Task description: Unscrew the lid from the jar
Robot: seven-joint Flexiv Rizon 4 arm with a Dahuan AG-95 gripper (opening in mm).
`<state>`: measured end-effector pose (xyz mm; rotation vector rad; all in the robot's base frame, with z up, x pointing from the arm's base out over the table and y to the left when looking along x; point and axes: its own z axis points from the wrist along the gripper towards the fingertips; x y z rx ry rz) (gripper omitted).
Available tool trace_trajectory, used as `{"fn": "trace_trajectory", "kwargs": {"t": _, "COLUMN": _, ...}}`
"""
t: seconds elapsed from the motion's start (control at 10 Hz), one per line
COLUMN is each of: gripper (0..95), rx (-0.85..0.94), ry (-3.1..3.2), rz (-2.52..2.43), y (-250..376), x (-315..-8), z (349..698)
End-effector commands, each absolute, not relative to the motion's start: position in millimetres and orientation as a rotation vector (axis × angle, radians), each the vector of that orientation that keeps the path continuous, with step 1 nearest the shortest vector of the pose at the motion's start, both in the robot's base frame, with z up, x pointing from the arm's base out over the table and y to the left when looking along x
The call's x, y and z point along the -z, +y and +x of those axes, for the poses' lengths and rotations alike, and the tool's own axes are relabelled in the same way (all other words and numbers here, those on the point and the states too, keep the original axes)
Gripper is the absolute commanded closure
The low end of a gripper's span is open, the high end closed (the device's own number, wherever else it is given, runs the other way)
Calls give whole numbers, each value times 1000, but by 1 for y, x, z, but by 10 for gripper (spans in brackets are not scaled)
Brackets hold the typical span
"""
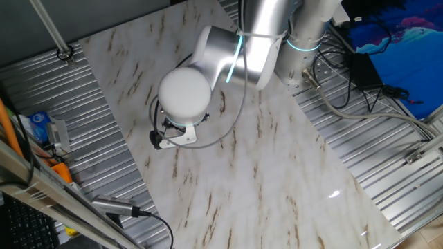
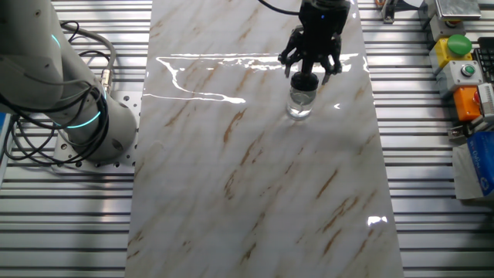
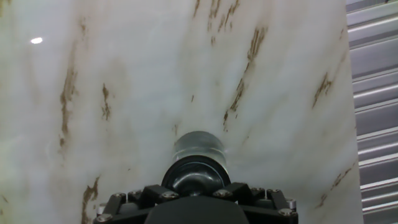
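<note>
Jar [image 2: 299, 104]: upright on far table [image 2: 255, 193], for vertical access. Claw [image 2: 309, 68]: directly above, fingers open around black lid [image 3: 196, 176] to twist.

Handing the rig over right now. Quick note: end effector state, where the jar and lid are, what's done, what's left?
End effector: down over the lid, fingers around it; they are open and do not clamp it yet.
Jar: upright on the marble table, toward its far end in the other fixed view; hidden by the arm in one fixed view.
Done: the approach; lid is on the jar.
Left: close the grip, twist the lid off, lift it clear.
</note>
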<state>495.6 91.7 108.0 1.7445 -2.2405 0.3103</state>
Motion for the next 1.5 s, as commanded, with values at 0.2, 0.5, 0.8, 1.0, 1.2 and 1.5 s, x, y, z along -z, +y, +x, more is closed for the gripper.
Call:
{"fn": "trace_trajectory", "kwargs": {"t": 0.2, "gripper": 190, "rx": -259, "ry": -2277, "rz": 1757, "y": 94, "x": -124, "z": 492}}
{"fn": "trace_trajectory", "kwargs": {"t": 0.5, "gripper": 190, "rx": -159, "ry": -2305, "rz": 1810, "y": 85, "x": -146, "z": 495}}
{"fn": "trace_trajectory", "kwargs": {"t": 0.8, "gripper": 570, "rx": -131, "ry": -2276, "rz": 1867, "y": 78, "x": -159, "z": 498}}
{"fn": "trace_trajectory", "kwargs": {"t": 1.0, "gripper": 570, "rx": -107, "ry": -2223, "rz": 1965, "y": 74, "x": -167, "z": 501}}
{"fn": "trace_trajectory", "kwargs": {"t": 1.2, "gripper": 760, "rx": -111, "ry": -2210, "rz": 1986, "y": 70, "x": -173, "z": 503}}
{"fn": "trace_trajectory", "kwargs": {"t": 1.5, "gripper": 950, "rx": -122, "ry": -2243, "rz": 1953, "y": 68, "x": -170, "z": 505}}
